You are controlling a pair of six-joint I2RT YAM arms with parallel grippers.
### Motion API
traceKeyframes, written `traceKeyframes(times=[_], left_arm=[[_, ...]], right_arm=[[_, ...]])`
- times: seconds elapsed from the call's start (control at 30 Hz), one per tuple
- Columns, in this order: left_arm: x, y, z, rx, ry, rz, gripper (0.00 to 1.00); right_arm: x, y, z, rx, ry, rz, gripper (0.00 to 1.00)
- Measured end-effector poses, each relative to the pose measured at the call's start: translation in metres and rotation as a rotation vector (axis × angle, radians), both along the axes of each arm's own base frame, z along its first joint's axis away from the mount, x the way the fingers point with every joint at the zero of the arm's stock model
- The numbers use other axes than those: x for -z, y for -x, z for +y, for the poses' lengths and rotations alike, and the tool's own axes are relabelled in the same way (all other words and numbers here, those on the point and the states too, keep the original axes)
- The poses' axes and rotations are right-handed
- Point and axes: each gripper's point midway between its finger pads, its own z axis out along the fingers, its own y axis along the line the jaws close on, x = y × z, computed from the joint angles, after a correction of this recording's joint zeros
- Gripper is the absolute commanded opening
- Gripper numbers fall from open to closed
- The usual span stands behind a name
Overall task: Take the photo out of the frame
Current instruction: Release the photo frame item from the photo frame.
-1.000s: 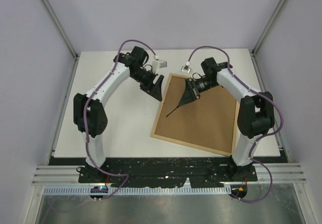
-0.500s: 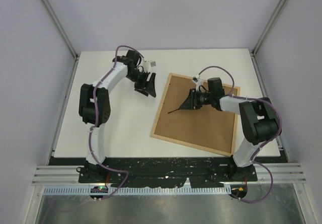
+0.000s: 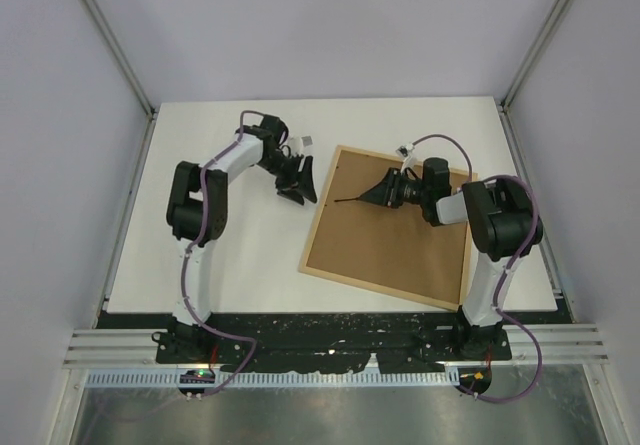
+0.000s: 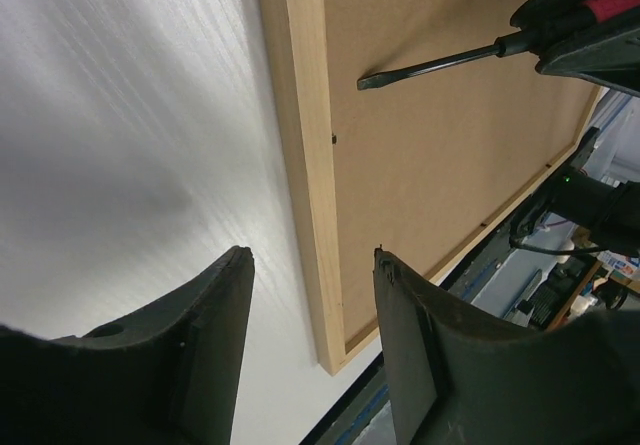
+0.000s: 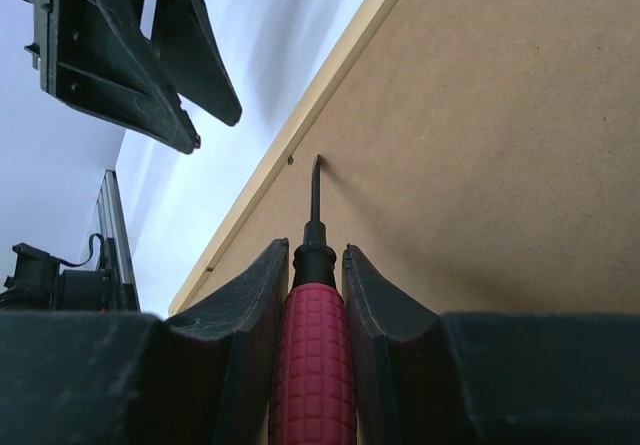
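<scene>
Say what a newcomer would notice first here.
A large frame lies brown back up, skewed on the right half of the white table. The right gripper clamps a red-handled screwdriver, tip near the frame's left rail; the left gripper hangs open beside that rail.

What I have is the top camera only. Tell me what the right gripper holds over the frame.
Observer: The right gripper is shut on a screwdriver with a ribbed red handle, which is hidden from above.
Operator: Report where the tip is.
Observer: The tip points at the brown back panel just inside the frame, beside a small dark mark at the border. Contact cannot be told.
Operator: Now the left gripper.
Observer: The left gripper is open and empty, with both fingers over the table just outside the frame's wooden edge.
</scene>
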Motion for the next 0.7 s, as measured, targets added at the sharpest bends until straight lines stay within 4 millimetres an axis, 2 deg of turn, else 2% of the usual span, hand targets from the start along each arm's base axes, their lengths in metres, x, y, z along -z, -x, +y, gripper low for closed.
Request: traceKeyframes(times=[0.23, 0.37, 0.7], left_arm=[[0.01, 0.01, -0.015, 0.004, -0.032, 0.026, 0.42], [0.015, 0.014, -0.021, 0.012, -0.046, 0.03, 0.39], [0.032, 0.017, -0.022, 0.001, -0.067, 0.075, 0.38]], right_arm=[[0.002, -0.001, 0.005, -0.015, -0.05, 0.009, 0.08], [0.004, 0.002, 0.008, -0.039, -0.074, 0.019, 0.08], [0.007, 0.009, 0.012, -0.071, -0.108, 0.053, 0.08]])
